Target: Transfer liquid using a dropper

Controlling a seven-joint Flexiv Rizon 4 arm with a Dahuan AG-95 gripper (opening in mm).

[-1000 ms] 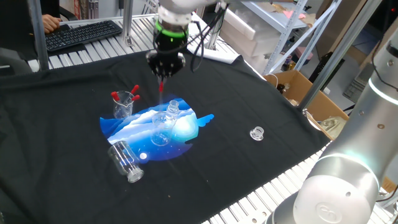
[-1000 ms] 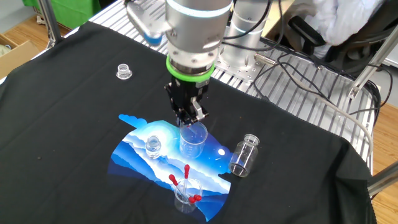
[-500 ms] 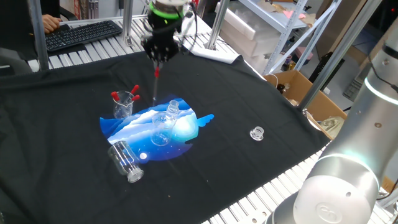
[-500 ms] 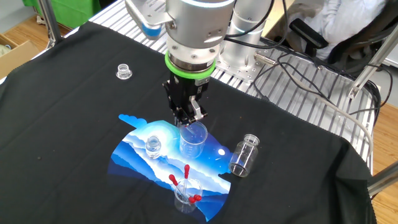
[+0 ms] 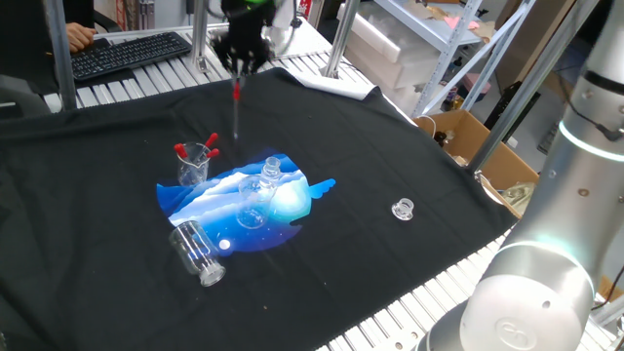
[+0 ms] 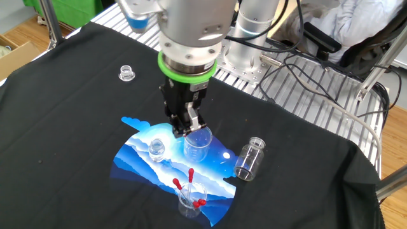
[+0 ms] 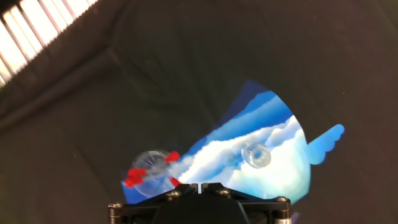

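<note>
My gripper [image 5: 237, 70] is shut on the dropper [image 5: 235, 97], a thin clear tube with a red bulb that hangs straight down from the fingers, high above the table. In the other fixed view the gripper [image 6: 180, 129] hovers above the open clear beaker [image 6: 198, 144]. A small clear glass bottle [image 5: 270, 172] stands on the blue printed mat [image 5: 292, 200]. In the hand view only the closed fingertips [image 7: 198, 185] show, and the dropper is hidden.
A small clear cup [image 5: 194, 163] holding spare red-bulbed droppers stands at the mat's left. A larger clear jar [image 5: 198, 253] lies on its side. A small clear cap [image 5: 403, 208] sits apart on the black cloth. A keyboard [image 5: 127, 54] lies behind.
My gripper has risen and moved back and to the left with the dropper, lifting it well clear of the bottle and beaker. The glassware has not moved.
</note>
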